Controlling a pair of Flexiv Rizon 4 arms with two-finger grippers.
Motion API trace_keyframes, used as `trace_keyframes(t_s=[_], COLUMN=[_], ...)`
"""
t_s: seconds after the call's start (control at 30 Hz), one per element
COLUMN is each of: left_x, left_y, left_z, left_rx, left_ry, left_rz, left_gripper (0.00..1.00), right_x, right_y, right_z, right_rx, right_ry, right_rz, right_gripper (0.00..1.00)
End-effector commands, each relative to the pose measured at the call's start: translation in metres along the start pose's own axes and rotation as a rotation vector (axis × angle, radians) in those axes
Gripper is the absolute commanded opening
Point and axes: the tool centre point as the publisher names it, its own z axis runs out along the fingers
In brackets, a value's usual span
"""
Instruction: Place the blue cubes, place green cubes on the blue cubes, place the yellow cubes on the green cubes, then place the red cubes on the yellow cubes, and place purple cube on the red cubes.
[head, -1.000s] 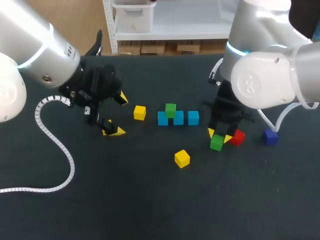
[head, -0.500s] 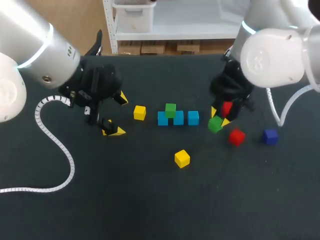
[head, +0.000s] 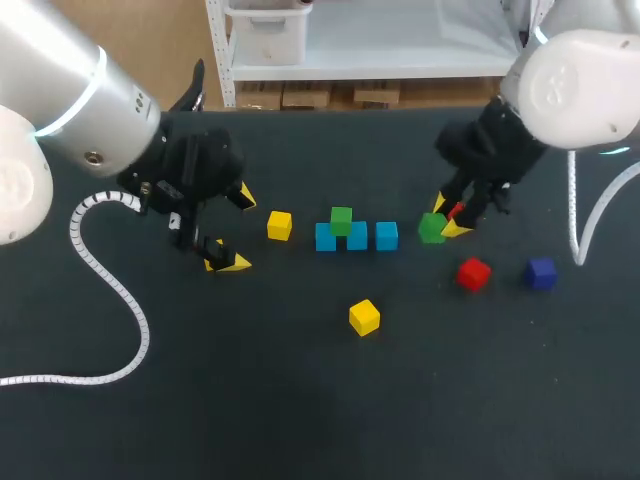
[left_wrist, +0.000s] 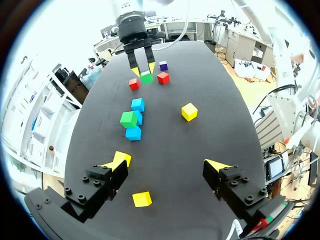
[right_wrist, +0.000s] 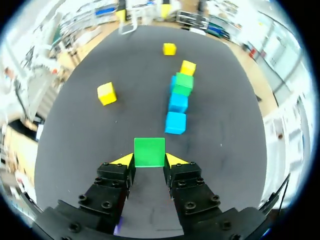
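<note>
Above the table (head: 300, 400), the right end effector (right_wrist: 149, 160) pinches a green cube (right_wrist: 149, 151).

Soft, even light from overhead falls on the dark matte surface (head: 300, 400), which gives back no glare and swallows most shadow; only faint, soft-edged patches sit beneath the cubes. The pale shells of the left arm (head: 60, 90) and right arm (head: 580, 70) carry bright highlights. Far ahead of the left gripper (left_wrist: 166, 162) the light washes out to near white. The green cube (right_wrist: 149, 151), clamped in the right gripper (right_wrist: 149, 160), is evenly lit.
</note>
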Motion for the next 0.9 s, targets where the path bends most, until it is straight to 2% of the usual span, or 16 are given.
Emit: trace_keyframes(t_s=[0.03,0.23,0.37,0.53,0.9], left_x=[0.000,0.000,0.000,0.000,0.000], left_y=[0.000,0.000,0.000,0.000,0.000], left_z=[0.000,0.000,0.000,0.000,0.000], left_rx=[0.000,0.000,0.000,0.000,0.000], left_ry=[0.000,0.000,0.000,0.000,0.000], left_rz=[0.001,0.001,0.001,0.001,0.001], left_gripper=[1.00,1.00,1.00,1.00,1.00], right_x=[0.004,0.004,-0.009,-0.021,-0.040], right_y=[0.005,0.005,-0.001,-0.007,-0.016], right_z=[-0.001,-0.001,-0.001,-0.001,0.009], right_rx=[0.045,0.045,0.033,0.048,0.081], right_ry=[-0.054,-0.054,0.050,0.147,0.169], right_rz=[0.154,0.154,0.093,0.109,0.193], right_gripper=[0.00,0.00,0.00,0.00,0.00])
